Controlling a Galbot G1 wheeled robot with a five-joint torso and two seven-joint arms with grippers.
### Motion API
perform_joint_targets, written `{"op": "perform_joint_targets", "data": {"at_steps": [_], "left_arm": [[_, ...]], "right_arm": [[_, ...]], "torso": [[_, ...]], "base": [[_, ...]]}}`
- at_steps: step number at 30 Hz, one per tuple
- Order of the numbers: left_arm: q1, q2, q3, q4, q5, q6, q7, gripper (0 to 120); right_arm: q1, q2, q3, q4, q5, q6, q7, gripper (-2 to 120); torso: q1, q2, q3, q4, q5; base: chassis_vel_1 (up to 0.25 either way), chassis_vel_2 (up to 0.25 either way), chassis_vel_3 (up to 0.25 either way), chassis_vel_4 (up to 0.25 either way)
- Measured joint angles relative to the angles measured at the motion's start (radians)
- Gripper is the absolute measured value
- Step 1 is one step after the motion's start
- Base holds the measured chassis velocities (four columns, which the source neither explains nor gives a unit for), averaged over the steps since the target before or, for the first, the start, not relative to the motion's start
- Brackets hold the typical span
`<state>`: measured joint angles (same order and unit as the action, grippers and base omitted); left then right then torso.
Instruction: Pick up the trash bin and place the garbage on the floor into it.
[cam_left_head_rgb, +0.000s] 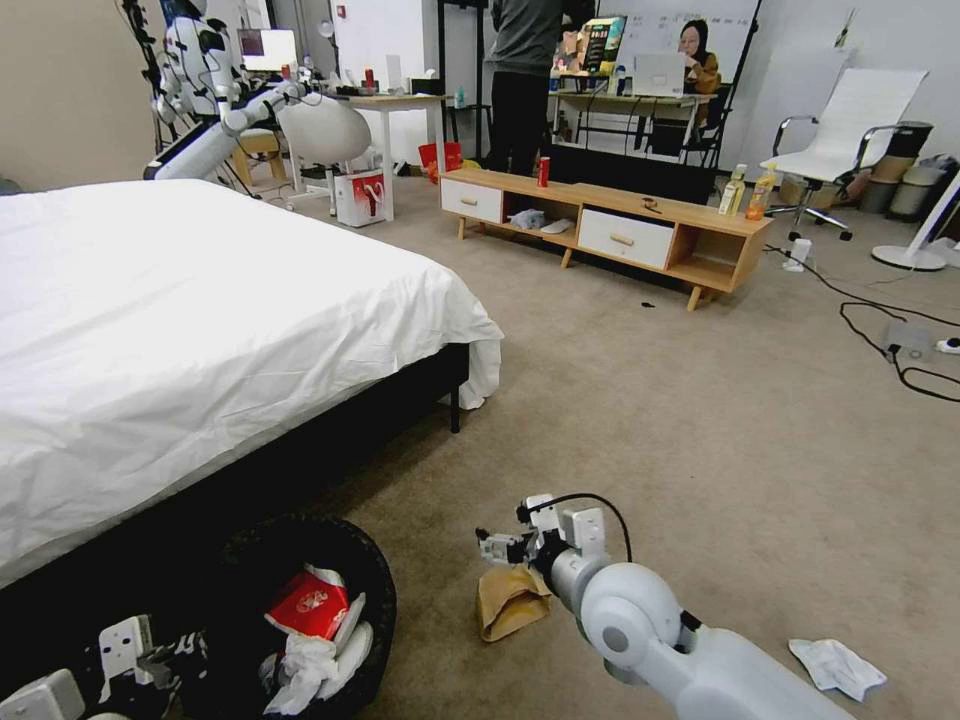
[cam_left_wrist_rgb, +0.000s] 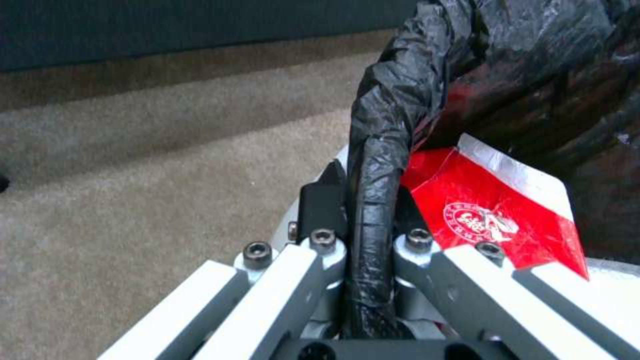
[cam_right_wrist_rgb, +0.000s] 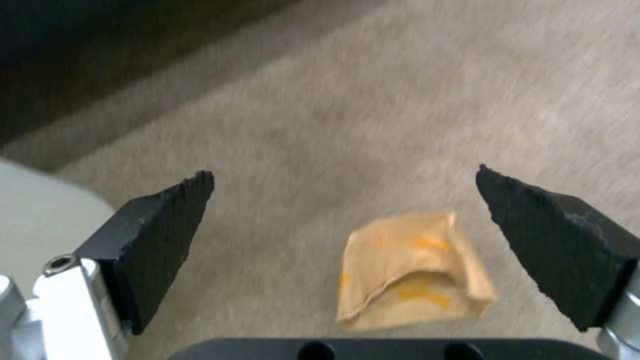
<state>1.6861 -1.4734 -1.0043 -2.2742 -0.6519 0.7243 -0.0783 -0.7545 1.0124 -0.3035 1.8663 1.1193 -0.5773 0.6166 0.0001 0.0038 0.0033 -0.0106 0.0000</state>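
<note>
**Right end effector spread above paper bag; left pinching bin rim**

Right end effector (cam_right_wrist_rgb: 343, 200): two black wedge-shaped pads with rough, chipped edges, spread wide, hovering over the crumpled brown paper bag (cam_right_wrist_rgb: 410, 270). Bag lies flat on the carpet (cam_right_wrist_rgb: 373, 100), creased, one fold raised, between the pads in the right wrist view and not touched by them. In the head view the right arm reaches forward and down from the lower right, white rounded joint nearest the camera, end effector (cam_left_head_rgb: 497, 545) just above the bag (cam_left_head_rgb: 510, 598).

Left end effector (cam_left_wrist_rgb: 360, 200): pressed together on the rim of the trash bin (cam_left_wrist_rgb: 380, 150), pinching the crinkled glossy black liner. Inside the bin: flat red snack packet (cam_left_wrist_rgb: 490, 215) and crumpled white tissues (cam_left_head_rgb: 310, 660).

Bin (cam_left_head_rgb: 372, 580) sits beside the bed (cam_left_head_rgb: 200, 320), close to its dark frame. One more white tissue (cam_left_head_rgb: 836, 665) lies on the carpet to the right of the arm. Open carpet ahead up to a low wooden TV cabinet (cam_left_head_rgb: 610, 225).
</note>
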Motion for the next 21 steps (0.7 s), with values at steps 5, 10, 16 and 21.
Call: {"op": "perform_joint_targets", "data": {"at_steps": [5,10,16,21], "left_arm": [[-0.003,0.001,-0.001,0.003,-0.002,0.0,0.0,3],[-0.003,0.0,-0.002,0.011,-0.002,0.0,0.002,3],[-0.005,0.0,-0.002,0.02,0.0,-0.001,0.003,3],[-0.006,0.0,-0.003,0.023,0.001,-0.002,0.004,3]], "right_arm": [[0.013,0.015,-0.021,-0.04,0.039,-0.022,0.023,100],[0.014,0.037,-0.03,-0.11,0.048,-0.03,0.025,100],[0.01,0.067,-0.03,-0.183,0.049,-0.031,0.022,100],[0.01,0.087,-0.031,-0.239,0.051,-0.034,0.015,100]], "torso": [[0.0,0.0,0.0,-0.0001,0.0],[0.0,0.0,0.0,-0.0002,-0.0001],[0.0,0.0,0.0,-0.0002,-0.0001],[0.0,0.0,0.0,-0.0002,-0.0001]], "base": [[0.0,0.0,0.0,0.0],[0.0,0.0,0.0,0.0],[0.0,0.0,0.0,0.0],[0.0,0.0,0.0,0.0]]}}
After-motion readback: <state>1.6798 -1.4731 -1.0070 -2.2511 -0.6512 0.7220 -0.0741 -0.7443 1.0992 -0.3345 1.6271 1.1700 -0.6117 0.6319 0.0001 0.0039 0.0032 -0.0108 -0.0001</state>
